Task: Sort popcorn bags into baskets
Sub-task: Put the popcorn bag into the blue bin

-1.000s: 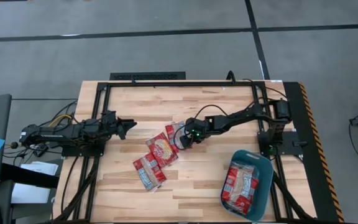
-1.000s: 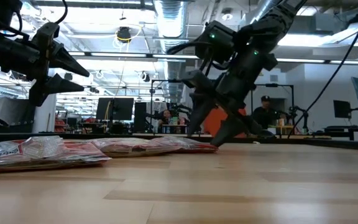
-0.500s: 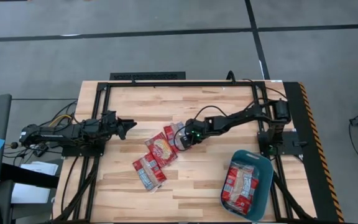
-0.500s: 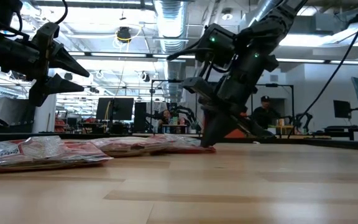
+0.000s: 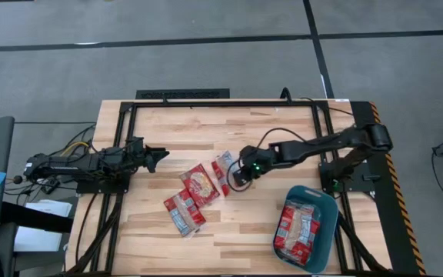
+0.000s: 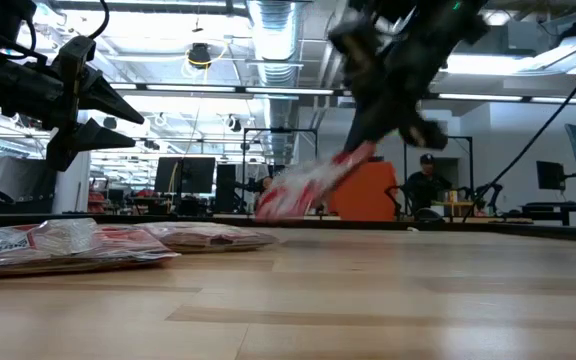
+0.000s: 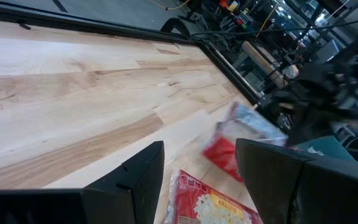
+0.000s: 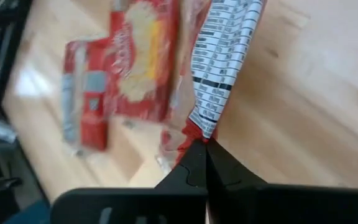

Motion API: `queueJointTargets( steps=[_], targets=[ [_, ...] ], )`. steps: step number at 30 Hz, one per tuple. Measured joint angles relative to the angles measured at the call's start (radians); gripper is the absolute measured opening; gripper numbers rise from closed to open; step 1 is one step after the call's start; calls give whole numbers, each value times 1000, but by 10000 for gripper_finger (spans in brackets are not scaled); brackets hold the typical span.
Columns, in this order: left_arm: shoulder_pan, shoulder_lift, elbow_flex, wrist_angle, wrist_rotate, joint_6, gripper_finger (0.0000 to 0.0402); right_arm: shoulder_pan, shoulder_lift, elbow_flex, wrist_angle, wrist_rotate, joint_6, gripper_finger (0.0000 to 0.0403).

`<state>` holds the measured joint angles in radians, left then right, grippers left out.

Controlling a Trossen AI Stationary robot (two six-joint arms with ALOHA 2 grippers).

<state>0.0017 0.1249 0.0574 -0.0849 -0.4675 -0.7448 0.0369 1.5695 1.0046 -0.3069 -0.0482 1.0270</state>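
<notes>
Pinching 1 popcorn bag (image 5: 224,165) by its edge, right gripper (image 5: 241,175) has fingers clamped together on it; low view shows the bag (image 6: 308,184) hanging tilted, clear of the table (image 5: 229,127). Teal basket (image 5: 328,227) sits toward the table's front-right corner, well apart from that bag, with packets inside. 2 more bags (image 5: 193,198) lie flat left of the basket. Left gripper (image 5: 160,156) hovers far left of the basket, fingers apart, empty.
</notes>
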Motion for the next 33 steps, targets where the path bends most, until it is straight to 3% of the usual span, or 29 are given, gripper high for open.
queueJointTargets(
  steps=[9,21,33],
  targets=[
    [0,0,0,0,0,1,187,160,-187,0,-52,30,59,5],
    [0,0,0,0,-9,2,187,460,-440,1,-326,20,199,4],
    [0,0,0,0,-33,7,187,736,-570,2,-552,147,574,4]
  ],
)
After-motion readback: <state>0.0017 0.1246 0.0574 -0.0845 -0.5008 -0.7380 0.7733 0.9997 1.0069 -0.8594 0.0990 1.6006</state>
